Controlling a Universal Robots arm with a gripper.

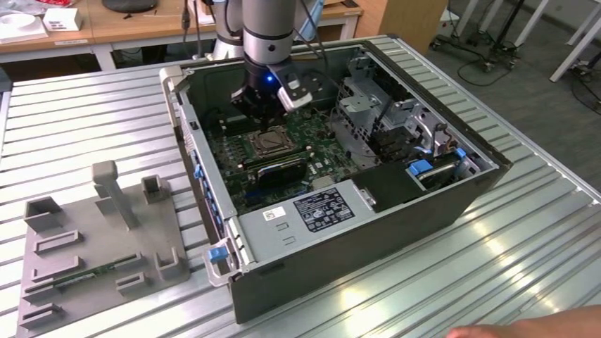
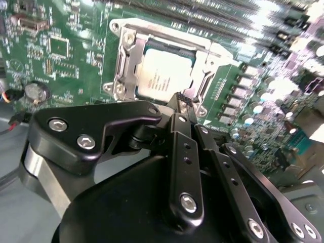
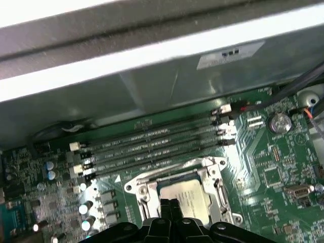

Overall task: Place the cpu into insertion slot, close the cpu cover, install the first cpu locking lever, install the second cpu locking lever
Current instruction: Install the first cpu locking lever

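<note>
Pincer (image 2: 183,101) fingers pressed together into one narrow black tip, holding nothing, poised just above the far edge of the cpu socket inside an open computer case (image 1: 469,184). In both wrist views the joined fingertips (image 3: 169,207) sit right over the rim of the cpu cover (image 2: 126,63), a thin silver metal frame that already lies flat on the insertion slot (image 3: 144,195). Through the frame's square cut-out the cpu (image 2: 164,73) shows its dull silver top, seated level in the socket, so placing the chip and closing the cover look done.

In the exterior view the arm (image 1: 267,28) reaches down into the case from its far side, with the socket on the green motherboard (image 1: 310,151) just below the tool. Long memory slots (image 3: 152,147) run along the socket's far side. The case lies on a ribbed metal desk (image 1: 526,260), near its middle, beside a grey fixture tray (image 1: 94,239) toward the exterior view's left edge.

The work appears to be at the locking levers, though thin lever wires are hard to make out. Doing this well likely means pressing with the closed tip on the lever alone, pushing down and sideways under its hook, and keeping clear of the chip's top and the small parts around the socket.
</note>
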